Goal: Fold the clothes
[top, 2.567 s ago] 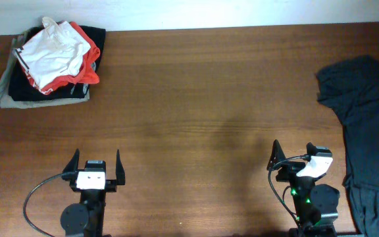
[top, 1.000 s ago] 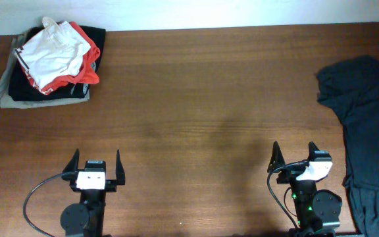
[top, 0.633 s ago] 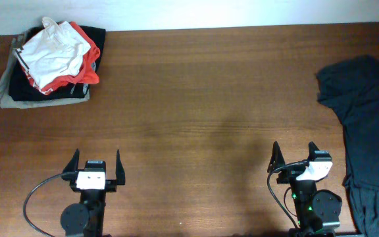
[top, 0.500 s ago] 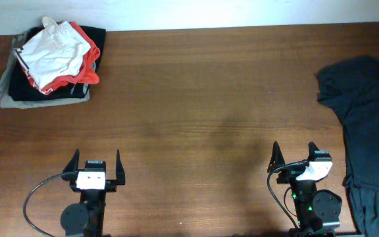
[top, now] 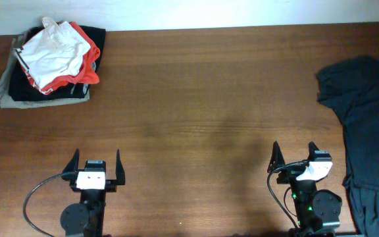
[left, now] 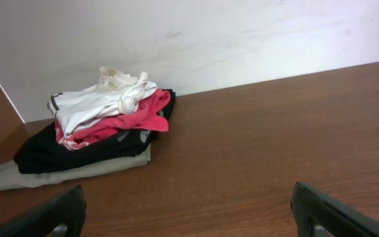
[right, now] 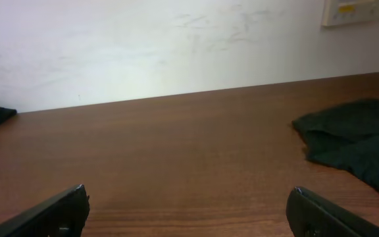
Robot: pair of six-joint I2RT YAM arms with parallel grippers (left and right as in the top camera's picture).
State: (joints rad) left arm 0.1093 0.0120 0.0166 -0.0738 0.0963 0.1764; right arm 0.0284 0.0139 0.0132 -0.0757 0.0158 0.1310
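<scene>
The clothes, a white T-shirt (top: 54,52), lie crumpled on top of a stack at the table's far left corner; the left wrist view shows the white T-shirt (left: 101,105) there too. My left gripper (top: 96,157) rests near the front edge, open and holding nothing, well short of the stack. In its own view the left gripper (left: 188,197) frames bare wood. My right gripper (top: 293,148) sits at the front right, open and holding nothing. The right wrist view shows the right gripper (right: 188,197) over bare table as well.
Under the white shirt lie a red garment (top: 89,49), a folded black one (top: 51,92) and a beige one (top: 2,92). A black T-shirt (top: 367,112) with a white mark is spread at the right edge, close beside the right arm. A wall runs behind the table.
The right gripper turned slightly to face straight ahead early on and has held still since. The left arm and the garments have not moved.
</scene>
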